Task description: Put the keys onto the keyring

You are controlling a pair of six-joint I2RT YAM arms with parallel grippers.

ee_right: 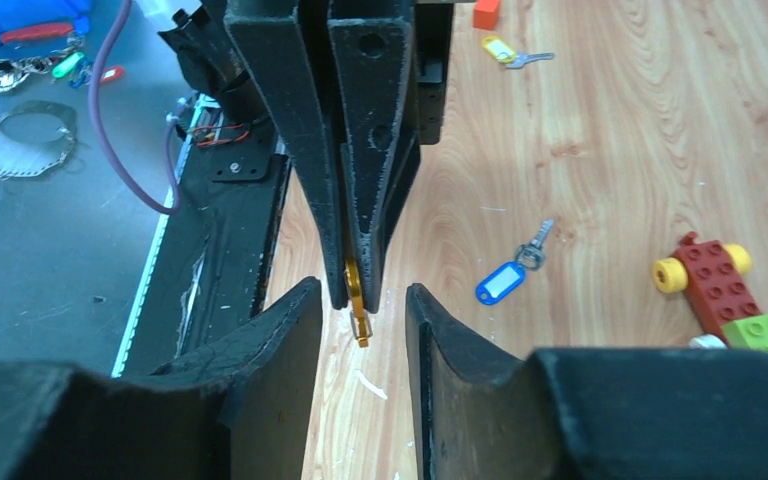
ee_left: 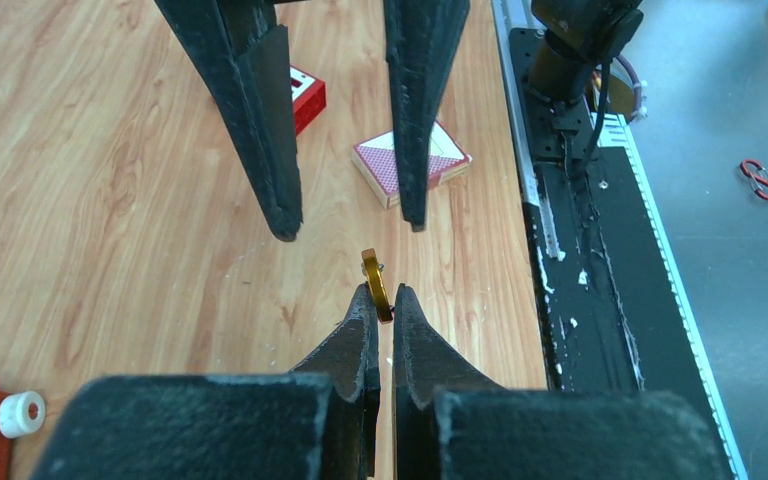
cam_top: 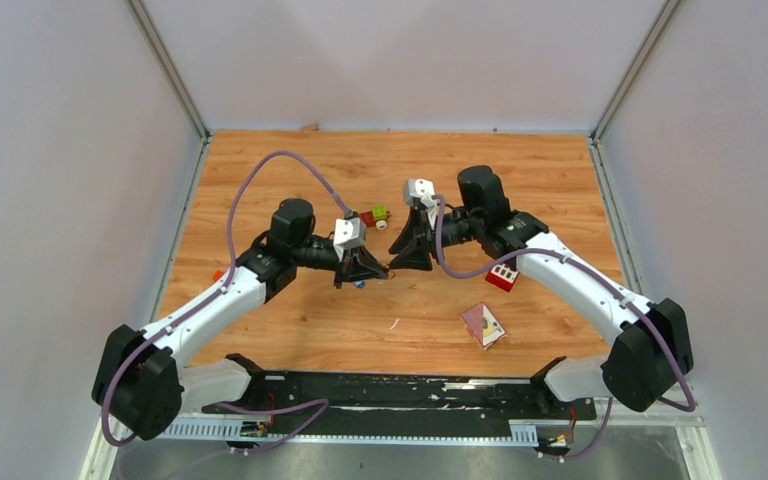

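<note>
Your left gripper [ee_left: 381,300] is clamped on the keyring [ee_left: 374,283], which sticks out edge-on past its tips. Your right gripper [ee_right: 363,300] faces it with jaws apart, and the keyring is just at their mouth. The blue key [ee_right: 501,283] lies on the table [ee_right: 610,150], off to the side of the right jaws. The yellow key [ee_right: 501,48] is well beyond.

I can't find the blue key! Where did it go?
In the right wrist view the blue key lies flat on the table, between the right gripper and the toy car.
</note>
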